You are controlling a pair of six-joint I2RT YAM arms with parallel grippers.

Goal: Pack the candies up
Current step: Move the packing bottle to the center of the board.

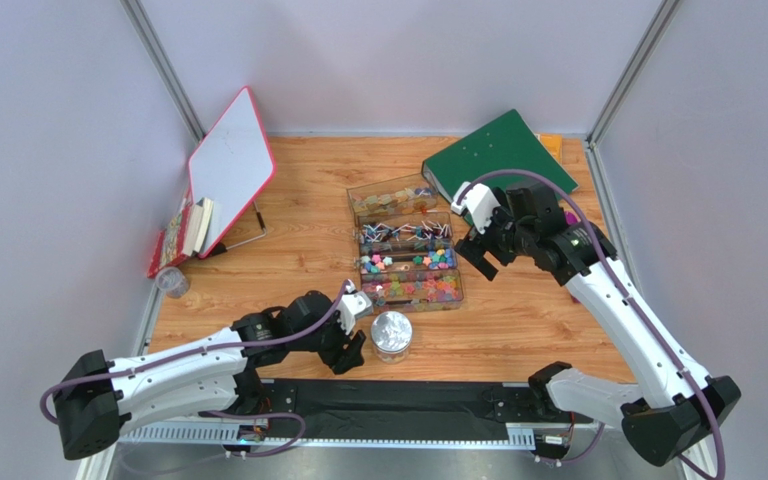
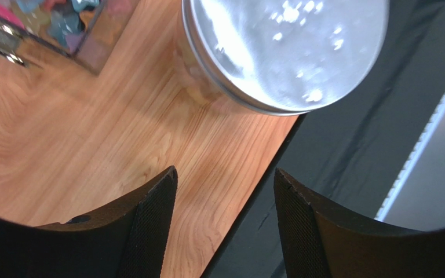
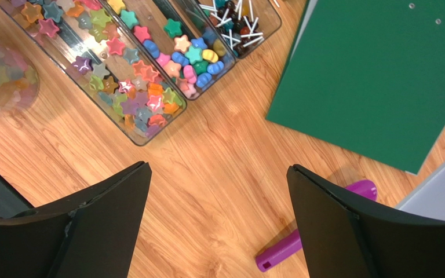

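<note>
Left pincer: jaws apart, empty, low over wooden counter. Just ahead of it stood clear glass jar with round silver metal lid, lid on, few sweets showing inside. Tiny bright star-shaped candies lay in clear plastic compartment tray, ahead-left of right pincer. Its jaws were apart, empty; purple plastic scoop lay on counter beneath. Judged: jar barely filled but closed, packing not finished, much left.

**Pale-walled booth around a wooden bench**

Three plain, pale lavender-grey walls close in the space, joined at the two far corners by metal posts. The bench has a warm orange wood-grain top. A black mat runs along its near edge, with a white slotted rail just below. The light is soft and even, possibly from overhead.
</note>
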